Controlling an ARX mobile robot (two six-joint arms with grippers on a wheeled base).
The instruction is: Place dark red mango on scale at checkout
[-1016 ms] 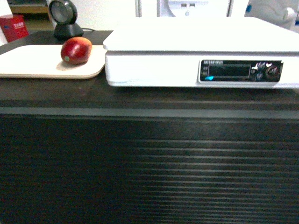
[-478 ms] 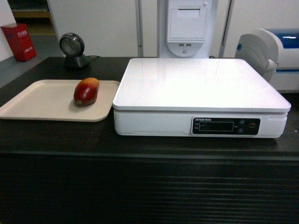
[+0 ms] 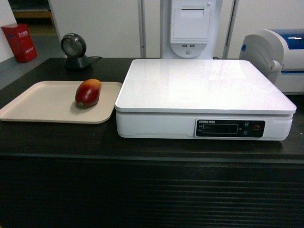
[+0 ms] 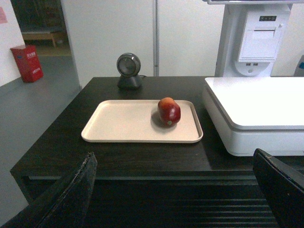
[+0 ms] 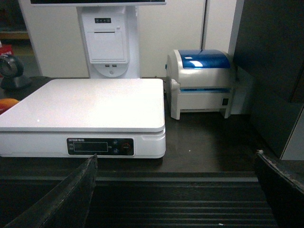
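Note:
The dark red mango (image 3: 88, 92) lies on a flat beige tray (image 3: 42, 102) at the left of the checkout counter (image 3: 152, 147); the left wrist view shows the same mango (image 4: 169, 111) on its tray (image 4: 123, 123). To its right stands the white scale (image 3: 202, 88), platform bare, also in the right wrist view (image 5: 85, 107). My left gripper (image 4: 175, 190) is open in front of the counter's edge, short of the tray, nothing between its fingers (image 4: 71, 194). My right gripper (image 5: 175, 190) is open too, before the counter right of the scale. Neither gripper shows in the head view.
A black round barcode scanner (image 3: 74, 51) stands behind the tray. A white receipt printer column (image 3: 191, 23) rises behind the scale. A blue-topped label printer (image 5: 202, 83) sits right of the scale. A dark panel (image 5: 270, 71) stands at the far right.
The head view rose and pulled back over the first half second, from close and level to looking down on the counter top. Since then the view barely shifts. The mango has stayed on the tray.

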